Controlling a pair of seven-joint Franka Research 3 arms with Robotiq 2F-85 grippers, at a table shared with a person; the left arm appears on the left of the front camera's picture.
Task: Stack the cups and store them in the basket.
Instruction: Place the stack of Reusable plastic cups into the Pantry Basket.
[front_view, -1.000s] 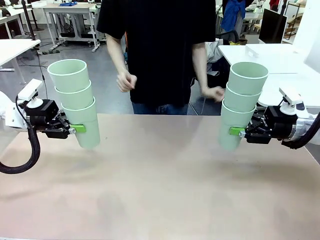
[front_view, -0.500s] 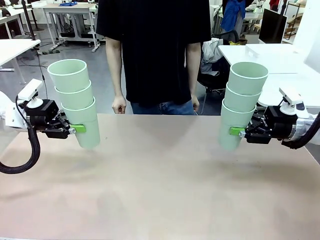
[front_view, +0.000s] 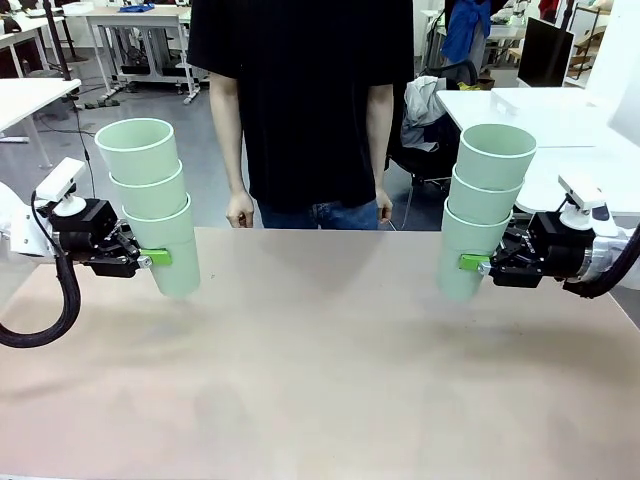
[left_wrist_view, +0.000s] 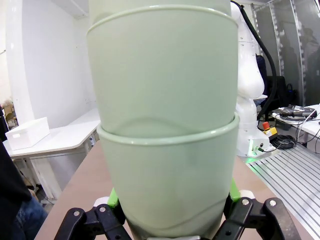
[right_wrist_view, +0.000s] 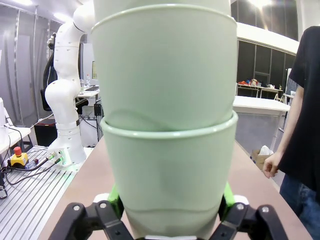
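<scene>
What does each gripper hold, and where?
Three-cup stacks: left gripper holds the left stack, right gripper the right stack, both by the lowest cup's wall.

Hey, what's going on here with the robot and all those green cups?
Each arm holds nested cups up off the table. The left gripper is clamped on the bottom cup of the left stack of three, the right gripper on the bottom cup of the right stack. A person stands at the far side, hands down, touching nothing.

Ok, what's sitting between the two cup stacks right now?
Nothing: in the front view the table between the left stack and the right stack is bare. A person stands behind its far edge.
</scene>
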